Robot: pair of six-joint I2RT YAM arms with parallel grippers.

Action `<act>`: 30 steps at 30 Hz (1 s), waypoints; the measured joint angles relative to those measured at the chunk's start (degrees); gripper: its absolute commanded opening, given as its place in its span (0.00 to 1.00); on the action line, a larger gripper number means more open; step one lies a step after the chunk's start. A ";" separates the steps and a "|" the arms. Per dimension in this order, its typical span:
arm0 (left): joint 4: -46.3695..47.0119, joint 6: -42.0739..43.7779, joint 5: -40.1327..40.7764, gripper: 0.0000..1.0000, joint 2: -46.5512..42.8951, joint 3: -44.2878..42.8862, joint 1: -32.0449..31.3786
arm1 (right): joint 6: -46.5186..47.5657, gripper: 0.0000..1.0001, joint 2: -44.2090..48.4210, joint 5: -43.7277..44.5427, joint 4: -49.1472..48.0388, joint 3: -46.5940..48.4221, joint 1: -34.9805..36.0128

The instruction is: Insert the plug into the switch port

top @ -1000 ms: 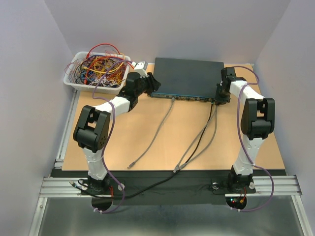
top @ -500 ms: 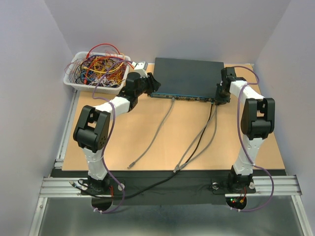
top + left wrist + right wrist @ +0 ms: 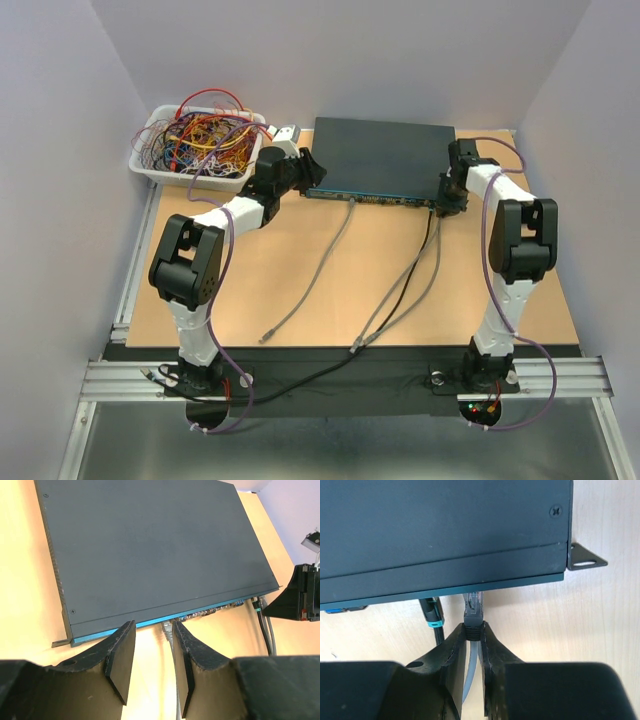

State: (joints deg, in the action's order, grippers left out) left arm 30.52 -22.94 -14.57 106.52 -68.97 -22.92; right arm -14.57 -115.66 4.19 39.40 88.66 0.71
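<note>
- switch [image 3: 385, 155]: flat dark box lying at far-centre of worktop [image 3: 330, 310], teal port edge facing the arms. Top face fills most of the left wrist view [image 3: 150, 545].
- right tool [image 3: 473, 632]: closed on the plug [image 3: 473, 605], fingers pinching its dark boot from both sides. Top view puts this tool [image 3: 450, 195] at the switch's front-right end.
- plug: clear-bodied connector, pointing straight at the front face, nose up against the edge near the right end. Depth into the port can't be told, as the overhang of the lid hides it.
- grey cable [image 3: 468, 672] drops from the plug's boot between the fingers; in top view it [image 3: 432, 262] trails toward the near edge of the worktop.
- black cable [image 3: 432, 612] with teal collar sits in the port just left of the plug, apart from the fingers.
- mounting ear [image 3: 585, 560]: small metal tab on the switch's right side, flat on the worktop.
- left tool [image 3: 152, 627]: jaws apart, gripping nothing, hanging near the front-left stretch of the teal edge; seen at [image 3: 305, 170] from above.
- second grey cable [image 3: 330, 250]: plugged in further along the front edge, visible through the left tool's gap, free end lying loose on the worktop.
- white tray [image 3: 190, 178] at far left, beside the switch but not touching it, packed w/ tangled coloured wires [image 3: 205, 130].
</note>
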 measured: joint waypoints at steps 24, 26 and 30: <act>0.02 0.35 0.04 0.46 0.00 0.85 0.00 | 0.20 0.01 -6.64 -0.96 8.26 10.16 -0.92; 0.02 0.42 0.07 0.46 0.00 0.85 0.00 | 0.26 0.00 -7.19 -1.05 9.29 11.17 -0.92; 0.02 0.44 0.07 0.46 0.00 0.85 0.00 | 0.31 0.00 -7.58 -1.68 9.94 11.80 -1.03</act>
State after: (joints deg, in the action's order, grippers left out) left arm 30.55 -22.50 -14.50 106.52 -68.12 -22.92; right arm -14.26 -123.24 2.50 49.34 100.47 -0.32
